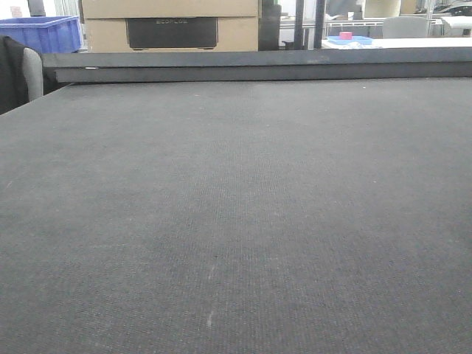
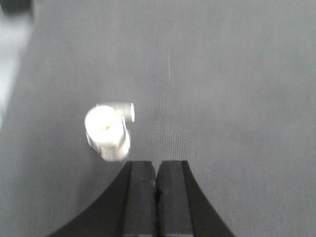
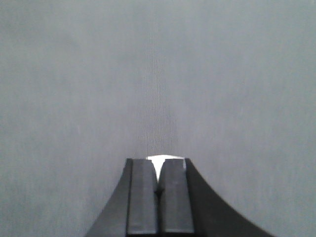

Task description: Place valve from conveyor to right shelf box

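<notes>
industrial workshop / warehouse-type floor w/ a conveyor line

wide dark grey woven belt of the conveyor fills the front view, w/ a dark rail along its far edge; behind it a blue plastic crate at left, a big cardboard box w/ a black unit in front, & at right a white bench w/ a blue tray & pink item.

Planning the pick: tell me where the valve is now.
In the left wrist view, the valve lies on the conveyor, just ahead of the shut left tool, toward the picture's left; the front view does not show it.
</notes>
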### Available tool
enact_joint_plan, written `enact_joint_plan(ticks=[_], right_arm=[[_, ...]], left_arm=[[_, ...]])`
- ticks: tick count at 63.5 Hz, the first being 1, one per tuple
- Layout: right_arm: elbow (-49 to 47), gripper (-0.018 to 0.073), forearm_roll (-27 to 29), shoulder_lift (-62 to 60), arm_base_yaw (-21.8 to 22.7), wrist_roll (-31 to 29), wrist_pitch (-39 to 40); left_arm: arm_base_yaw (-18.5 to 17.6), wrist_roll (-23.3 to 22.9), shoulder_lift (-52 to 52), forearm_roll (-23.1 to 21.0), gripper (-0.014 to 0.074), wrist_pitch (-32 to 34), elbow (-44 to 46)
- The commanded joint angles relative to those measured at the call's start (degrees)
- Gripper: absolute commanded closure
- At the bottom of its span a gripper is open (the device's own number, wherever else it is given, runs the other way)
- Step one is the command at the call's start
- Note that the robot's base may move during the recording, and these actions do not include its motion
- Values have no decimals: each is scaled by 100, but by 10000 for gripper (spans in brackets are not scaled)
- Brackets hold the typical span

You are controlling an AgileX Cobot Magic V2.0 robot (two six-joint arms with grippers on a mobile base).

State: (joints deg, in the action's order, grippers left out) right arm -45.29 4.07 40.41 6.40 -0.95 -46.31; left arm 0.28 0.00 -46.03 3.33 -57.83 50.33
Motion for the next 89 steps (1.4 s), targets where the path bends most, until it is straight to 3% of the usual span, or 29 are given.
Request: enact_joint_plan(ticks=[1, 8, 21, 44, 48, 53, 62, 68, 89], right_arm=[[-477, 727, -23, 629, 24, 1, -676], [-953, 727, -23, 1272, 24, 1, -1254], [-1311, 727, -23, 2085, 24, 1, -1973], [-1625, 721, -160, 2959, 24, 1, -2365], [-1664, 680, -171, 3032, 24, 1, -2365], [-1692, 554, -171, 3092, 24, 1, -2365], [-1692, 179, -171, 3216, 24, -213, -2365], [-1680, 7, -171, 3398, 24, -224, -2365], [-1167, 1, -171, 4040, 24, -224, -1520]], left_arm=[[8, -66, -857, -51, 707, -809, 635], [8, -66, -1627, -51, 707, -1153, 1248], [8, -66, -2653, -51, 707, -1177, 1877], [8, -66, -3226, -51, 707, -1177, 1952], [8, -66, -3224, -51, 707, -1155, 1952], [8, -66, -3224, -51, 707, -1145, 1952], [8, -66, -3224, -51, 707, -1145, 1952], [8, -66, -3224, -51, 707, -1145, 1952], [8, -66, -3224, -51, 707, -1145, 1952]])
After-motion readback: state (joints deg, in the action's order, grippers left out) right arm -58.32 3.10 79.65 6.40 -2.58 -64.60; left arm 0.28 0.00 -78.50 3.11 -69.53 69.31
